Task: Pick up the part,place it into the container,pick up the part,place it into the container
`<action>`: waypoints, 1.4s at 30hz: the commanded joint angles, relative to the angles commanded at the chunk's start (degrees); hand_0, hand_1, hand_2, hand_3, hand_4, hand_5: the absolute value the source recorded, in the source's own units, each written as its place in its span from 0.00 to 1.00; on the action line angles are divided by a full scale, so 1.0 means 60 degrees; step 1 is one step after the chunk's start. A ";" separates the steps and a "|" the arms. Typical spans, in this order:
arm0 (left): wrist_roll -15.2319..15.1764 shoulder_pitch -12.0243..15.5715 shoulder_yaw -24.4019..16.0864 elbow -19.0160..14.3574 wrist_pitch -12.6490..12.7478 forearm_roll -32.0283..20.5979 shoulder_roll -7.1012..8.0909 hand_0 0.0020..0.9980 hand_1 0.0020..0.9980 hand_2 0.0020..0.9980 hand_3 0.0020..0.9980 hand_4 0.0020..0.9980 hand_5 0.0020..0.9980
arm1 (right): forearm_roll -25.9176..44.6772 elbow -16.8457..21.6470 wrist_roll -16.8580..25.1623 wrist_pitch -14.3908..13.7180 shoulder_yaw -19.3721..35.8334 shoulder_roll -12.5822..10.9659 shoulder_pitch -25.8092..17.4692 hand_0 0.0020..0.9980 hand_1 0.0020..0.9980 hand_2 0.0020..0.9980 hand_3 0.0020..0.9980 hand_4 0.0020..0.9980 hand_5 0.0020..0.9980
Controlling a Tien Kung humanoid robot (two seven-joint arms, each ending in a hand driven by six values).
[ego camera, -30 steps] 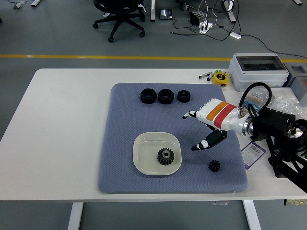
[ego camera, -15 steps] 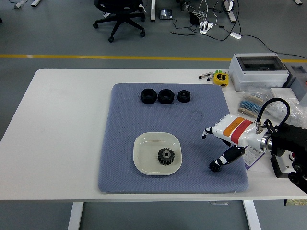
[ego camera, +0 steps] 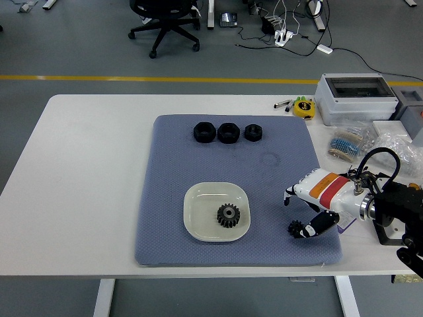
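Note:
A small black gear (ego camera: 294, 228) lies on the blue-grey mat (ego camera: 172, 172) near its front right corner. My right hand (ego camera: 297, 214) hovers just above it, almost closed, with its fingers (ego camera: 289, 195) on the far side and the black thumb tip right beside the gear on its right. I cannot tell whether the thumb touches it. A larger black gear (ego camera: 228, 215) lies inside the shallow cream dish (ego camera: 196, 199) at the mat's front middle. The left arm is out of the picture.
Three black nuts (ego camera: 228, 132) sit in a row at the mat's far edge. A grey box (ego camera: 353, 96), a yellow tape measure (ego camera: 303, 107), bagged parts (ego camera: 347, 142) and a labelled card (ego camera: 349, 212) lie on the table's right side.
My right hand has swung from the mat's middle right down and toward the near edge, and now sits low over the small gear. The gears and dish have not moved.

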 joint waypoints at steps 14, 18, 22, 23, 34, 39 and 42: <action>0.0021 0.0003 -0.0053 -0.0001 -0.0024 0.0064 -0.0014 0.70 0.67 0.65 0.56 0.63 0.58 | 0.0000 -0.0500 0.0048 -0.0332 -0.0163 0.0193 -0.0070 0.03 0.06 0.16 0.52 1.00 0.45; 0.0030 0.0009 -0.0081 -0.0001 -0.0038 0.0109 -0.0016 0.70 0.67 0.65 0.56 0.63 0.58 | 0.0000 -0.0548 0.0076 -0.0421 -0.0192 0.0237 -0.0089 0.03 0.06 0.16 0.52 1.00 0.45; 0.0038 0.0009 -0.0111 -0.0001 -0.0059 0.0160 -0.0016 0.70 0.67 0.65 0.56 0.63 0.58 | 0.0000 -0.0563 0.0087 -0.0530 -0.0215 0.0244 -0.0102 0.02 0.05 0.15 0.51 0.94 0.39; 0.0040 0.0009 -0.0123 0.0000 -0.0061 0.0176 -0.0017 0.70 0.67 0.65 0.56 0.63 0.58 | 0.0000 -0.0569 0.0092 -0.0559 -0.0220 0.0243 -0.0105 0.02 0.05 0.15 0.51 0.94 0.39; 0.0056 0.0031 -0.0211 0.0005 -0.0081 0.0284 -0.0018 0.70 0.67 0.66 0.56 0.63 0.58 | 0.0000 -0.0640 0.0218 -0.0814 -0.0298 0.0264 -0.0151 0.01 0.02 0.13 0.52 0.81 0.31; 0.0083 0.0059 -0.0283 0.0003 -0.0098 0.0395 -0.0022 0.70 0.67 0.66 0.56 0.63 0.58 | 0.0000 -0.0667 0.0271 -0.0811 -0.0325 0.0271 -0.0167 0.00 0.01 0.11 0.52 0.78 0.25; 0.0088 0.0077 -0.0297 0.0005 -0.0099 0.0409 -0.0030 0.70 0.67 0.66 0.56 0.63 0.58 | 0.0000 -0.0658 0.0314 -0.0787 -0.0331 0.0261 -0.0176 0.00 0.01 0.11 0.52 0.78 0.25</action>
